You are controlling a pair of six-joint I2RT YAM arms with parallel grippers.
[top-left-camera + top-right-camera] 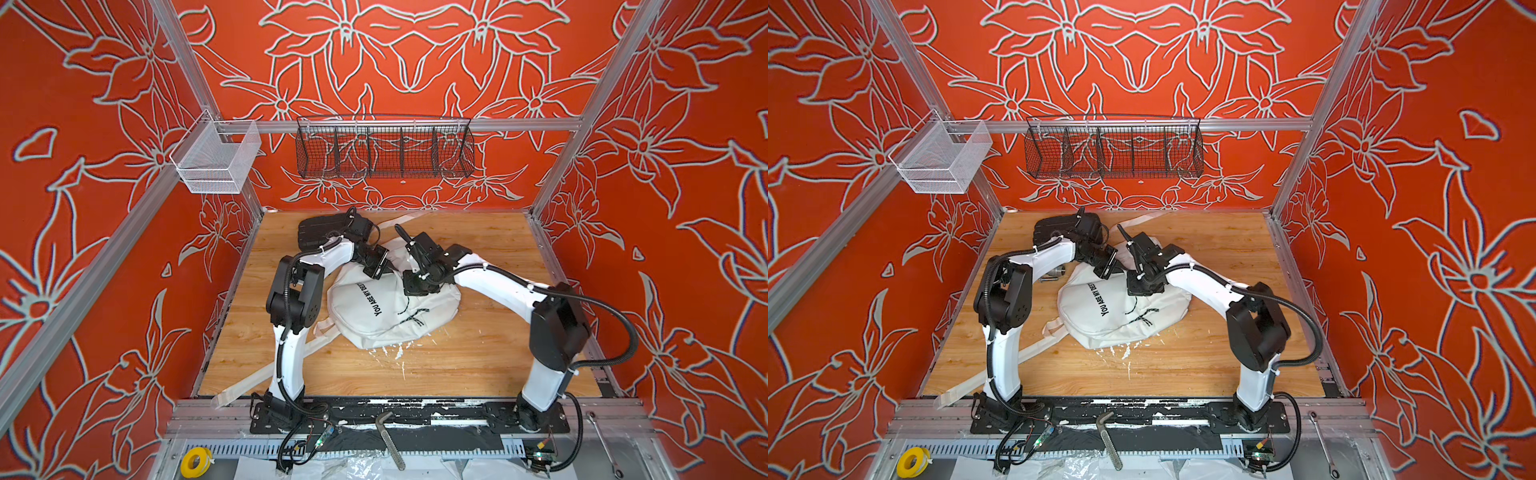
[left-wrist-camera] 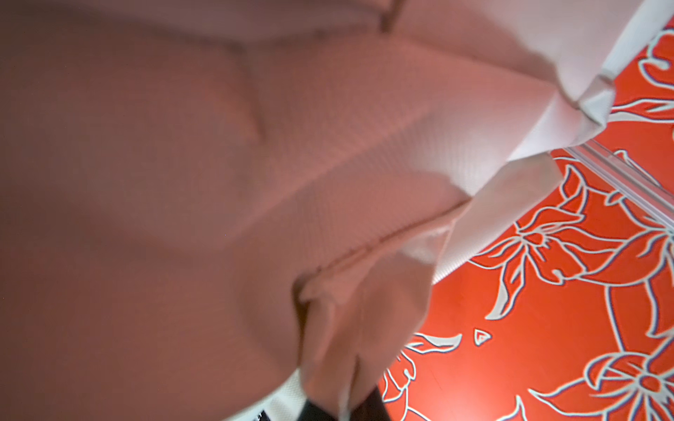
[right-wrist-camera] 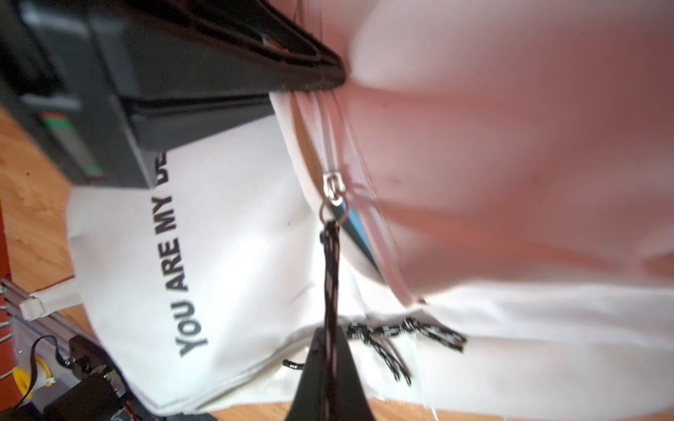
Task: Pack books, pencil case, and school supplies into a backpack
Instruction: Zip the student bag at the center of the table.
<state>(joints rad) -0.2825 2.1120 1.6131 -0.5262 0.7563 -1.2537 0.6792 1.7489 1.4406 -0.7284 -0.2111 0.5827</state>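
The white backpack [image 1: 374,309] [image 1: 1121,320] with its "YOU ARE MY" print lies flat mid-table. At its far top edge my left gripper [image 1: 377,266] [image 1: 1108,266] [image 2: 343,408] is shut, pinching a fold of the backpack fabric [image 2: 357,328]. My right gripper [image 1: 411,286] [image 1: 1138,286] [image 3: 328,353] is shut on a taut black cord zip pull [image 3: 330,273] that hangs from the metal slider [image 3: 333,191]. A thin blue edge [image 3: 355,233] shows in the zip gap; I cannot tell what it is. Books, pencil case and school supplies are otherwise hidden.
A black ribbed hard case [image 1: 318,232] [image 1: 1054,228] lies at the far left behind the left arm. A grey metal fitting [image 1: 1054,274] sits beside the left forearm. White straps [image 1: 291,357] trail toward the front left. Wire baskets [image 1: 384,149] hang on the back rail.
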